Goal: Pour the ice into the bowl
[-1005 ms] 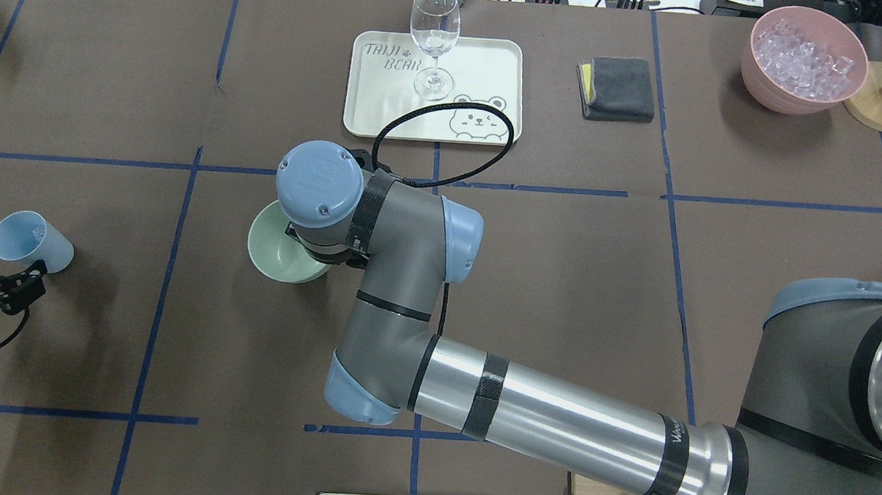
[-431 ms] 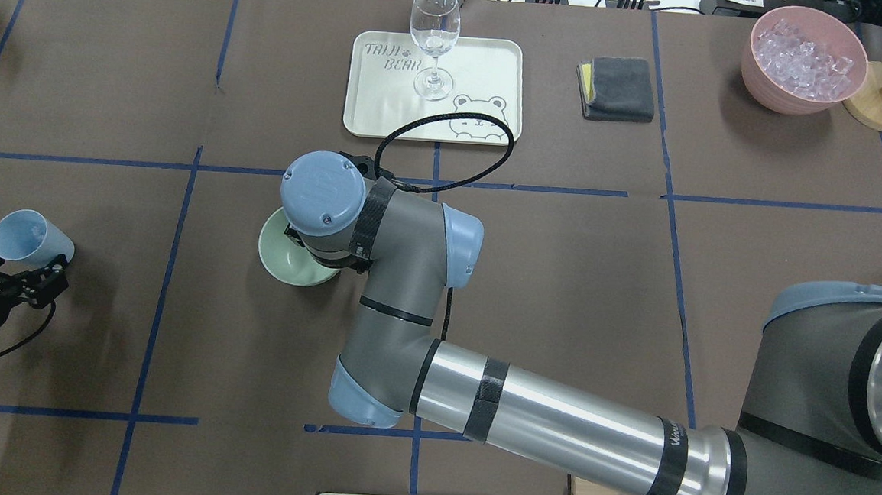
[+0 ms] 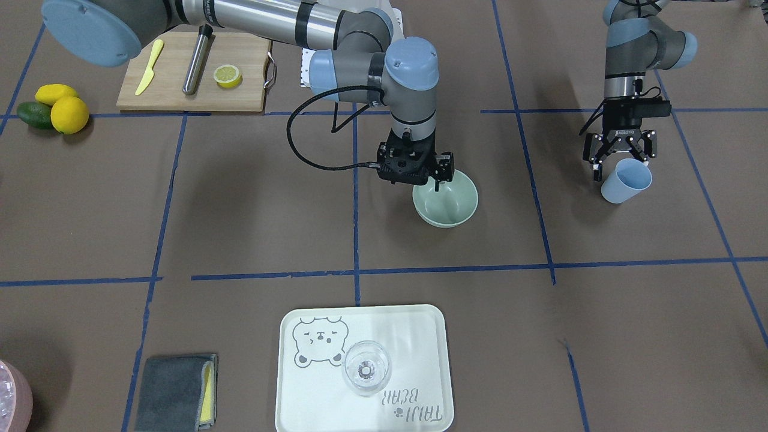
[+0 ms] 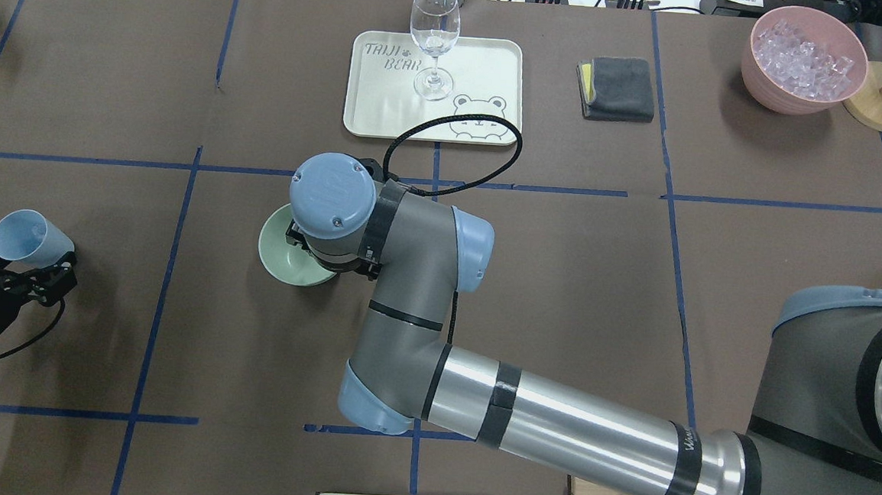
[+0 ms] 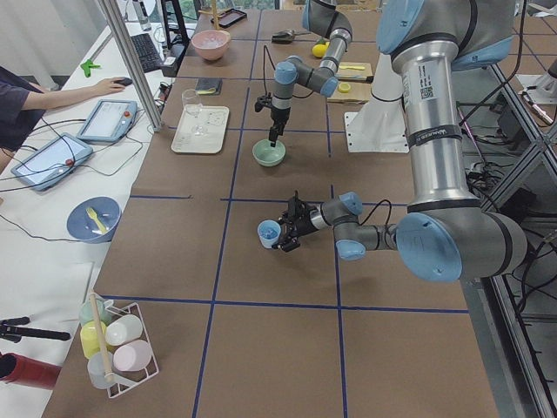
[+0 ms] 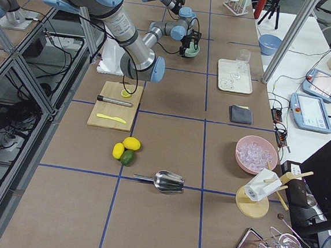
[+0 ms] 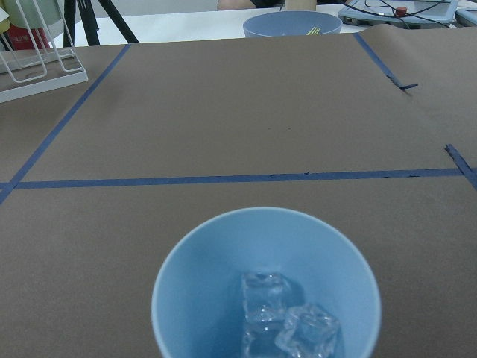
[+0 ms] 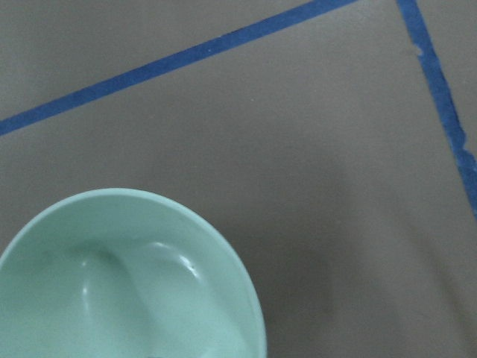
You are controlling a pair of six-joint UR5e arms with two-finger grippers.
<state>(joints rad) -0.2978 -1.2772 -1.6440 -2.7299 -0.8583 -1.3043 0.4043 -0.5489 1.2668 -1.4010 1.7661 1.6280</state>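
The pale sage-green bowl [image 3: 447, 207] stands flat on the brown table and looks empty; it also shows in the overhead view [image 4: 278, 249] and the right wrist view [image 8: 112, 283]. My right gripper [image 3: 420, 179] hangs over the bowl's robot-side rim with its jaws spread. It is hidden under the wrist in the overhead view. A light blue cup [image 3: 627, 180] [image 4: 24, 236] stands at the table's left and holds a few pieces of ice [image 7: 287, 324]. My left gripper [image 3: 621, 165] [image 4: 53, 273] is open, right by the cup.
A cream tray [image 4: 364, 120] with a wine glass [image 4: 435, 33] sits beyond the bowl. A grey cloth [image 4: 618, 88] and a pink container [image 4: 802, 101] of clear cubes are far right. A cutting board [image 3: 180, 96] and lemons [image 3: 69, 114] lie near the robot.
The bowl went from tilted to flat on the table, then stayed put while my right gripper opened. My left gripper moved forward up to the cup.
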